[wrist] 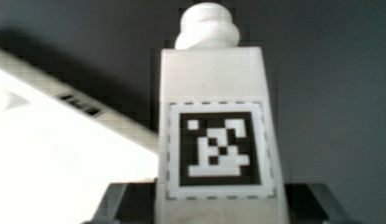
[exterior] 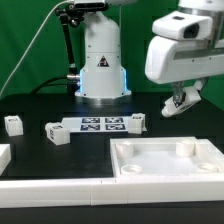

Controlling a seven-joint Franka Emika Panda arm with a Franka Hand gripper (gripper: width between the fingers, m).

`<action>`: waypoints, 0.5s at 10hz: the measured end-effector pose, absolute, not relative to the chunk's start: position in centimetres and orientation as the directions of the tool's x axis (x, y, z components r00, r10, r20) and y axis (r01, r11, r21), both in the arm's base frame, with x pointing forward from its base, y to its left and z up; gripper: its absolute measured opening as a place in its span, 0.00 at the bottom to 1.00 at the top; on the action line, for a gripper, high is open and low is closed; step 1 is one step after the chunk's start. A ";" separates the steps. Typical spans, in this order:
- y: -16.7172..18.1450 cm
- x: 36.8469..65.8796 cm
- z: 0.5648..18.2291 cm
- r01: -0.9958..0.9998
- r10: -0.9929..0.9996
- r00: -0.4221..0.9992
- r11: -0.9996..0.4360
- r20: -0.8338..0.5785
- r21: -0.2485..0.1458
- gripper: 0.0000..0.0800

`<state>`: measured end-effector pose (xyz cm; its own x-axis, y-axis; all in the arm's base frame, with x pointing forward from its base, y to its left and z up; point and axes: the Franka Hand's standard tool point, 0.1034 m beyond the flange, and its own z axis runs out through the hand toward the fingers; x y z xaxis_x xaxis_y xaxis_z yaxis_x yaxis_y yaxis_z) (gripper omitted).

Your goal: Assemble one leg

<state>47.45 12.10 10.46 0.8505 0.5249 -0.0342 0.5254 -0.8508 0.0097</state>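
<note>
Held: in the exterior view my gripper (exterior: 180, 104) hangs above the far edge of the tabletop (exterior: 170, 160). What sits between its fingers shows there as a white piece.
Wrist view only: the leg (wrist: 216, 110) shows its tag face to the camera, with a rounded peg at its far end. Its near end is cut off.
Grip: my dark fingers (wrist: 122, 205) flank the leg on both sides, pinching it.
Unclear: a slanted white piece (wrist: 39, 105) lies beyond the leg; I cannot tell what it is.
Exterior view only: the marker board (exterior: 100, 125) and three small white blocks (exterior: 55, 133) lie past the tabletop's far edge, toward the exterior view's left.
</note>
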 end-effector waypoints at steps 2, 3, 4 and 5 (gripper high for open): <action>9.1 47.9 11.8 0.477 0.477 0.875 -0.879 0.079 0.017 0.37; 8.2 48.3 12.8 0.434 0.433 0.891 -0.900 0.135 0.020 0.37; 7.4 48.2 13.4 0.404 0.402 0.900 -0.915 0.170 0.022 0.37; 7.1 48.7 13.4 0.426 0.426 0.859 -0.902 0.284 0.062 0.37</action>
